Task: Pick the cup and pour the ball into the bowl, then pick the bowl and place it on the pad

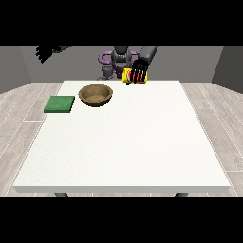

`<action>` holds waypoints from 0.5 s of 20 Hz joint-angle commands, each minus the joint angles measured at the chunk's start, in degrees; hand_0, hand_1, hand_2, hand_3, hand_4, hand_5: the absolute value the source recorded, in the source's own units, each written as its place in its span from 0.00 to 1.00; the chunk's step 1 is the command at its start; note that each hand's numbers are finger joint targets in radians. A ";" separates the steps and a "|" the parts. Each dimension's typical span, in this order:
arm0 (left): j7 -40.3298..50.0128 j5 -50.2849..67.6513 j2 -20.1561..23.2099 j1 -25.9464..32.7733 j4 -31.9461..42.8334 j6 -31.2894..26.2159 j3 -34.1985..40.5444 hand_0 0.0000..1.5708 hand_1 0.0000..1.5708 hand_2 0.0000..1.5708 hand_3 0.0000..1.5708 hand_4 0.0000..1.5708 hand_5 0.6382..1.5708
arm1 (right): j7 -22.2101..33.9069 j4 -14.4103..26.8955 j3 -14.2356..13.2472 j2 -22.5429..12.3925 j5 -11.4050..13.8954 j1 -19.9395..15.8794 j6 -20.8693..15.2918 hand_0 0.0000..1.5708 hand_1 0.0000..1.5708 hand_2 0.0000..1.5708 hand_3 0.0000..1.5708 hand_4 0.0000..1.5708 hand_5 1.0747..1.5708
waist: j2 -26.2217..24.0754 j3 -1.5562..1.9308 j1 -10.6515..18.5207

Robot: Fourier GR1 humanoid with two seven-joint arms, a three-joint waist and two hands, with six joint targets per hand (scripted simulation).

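The hand at the view's right (139,72) is wrapping its black fingers around a small yellow cup with red markings (129,76), holding it just above the far edge of the large white table (123,142), to the right of the round brown wooden bowl (96,94). The cup is sitting off to the side of the bowl, not over it, so the pour is not yet happening. Whether the ball is inside the cup cannot be told; it is hidden or too small to see. The hand at the view's left (43,52) is hanging raised in the air, well apart from everything, far left; its fingers are too indistinct to judge.

The bowl is resting on the table, left of centre at the far side, and the flat green square pad (60,104) is lying just beside it, further left.

The likely risk from here is tipping the cup before it is above the bowl's opening, sending the ball onto the table and rolling away. A steep tilt could also bounce the ball out over the shallow rim.
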 commanded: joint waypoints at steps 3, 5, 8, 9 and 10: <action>13.91 -9.87 -4.26 -3.42 -0.33 -5.05 -6.92 0.50 0.50 1.00 0.80 0.68 1.00 | -1.75 5.16 -2.32 -2.61 -1.36 -1.89 2.97 0.00 0.00 0.00 0.00 0.41 0.99 | 1.28 -0.09 1.60; 18.02 -11.51 -4.32 -5.03 -1.80 -7.62 -8.88 0.50 0.50 1.00 0.77 0.64 1.00 | 0.96 3.63 -0.33 -0.83 -0.75 -4.36 0.45 0.00 0.00 0.00 0.00 0.42 0.99 | 1.36 -0.13 -0.60; 27.16 -13.29 -4.37 -3.55 -5.57 -12.97 -16.15 0.42 0.42 1.00 0.76 0.56 1.00 | -0.28 4.99 2.30 0.65 1.64 -5.44 0.94 0.00 0.00 0.00 0.00 0.42 0.98 | 1.04 -0.11 -3.55; 27.17 -14.55 -4.38 -5.33 -5.27 -13.70 -15.81 0.37 0.37 1.00 0.76 0.52 1.00 | 1.26 4.25 1.68 -0.70 0.50 -7.40 1.14 0.00 0.00 0.00 0.00 0.42 0.98 | 2.35 -0.13 -3.78; 27.54 -14.97 -4.39 -8.25 -4.24 -16.84 -15.00 0.29 0.29 1.00 0.77 0.48 1.00 | 0.79 3.17 2.84 1.25 1.16 -7.08 0.21 0.00 0.00 0.00 0.00 0.42 0.98 | 2.49 -0.13 -4.95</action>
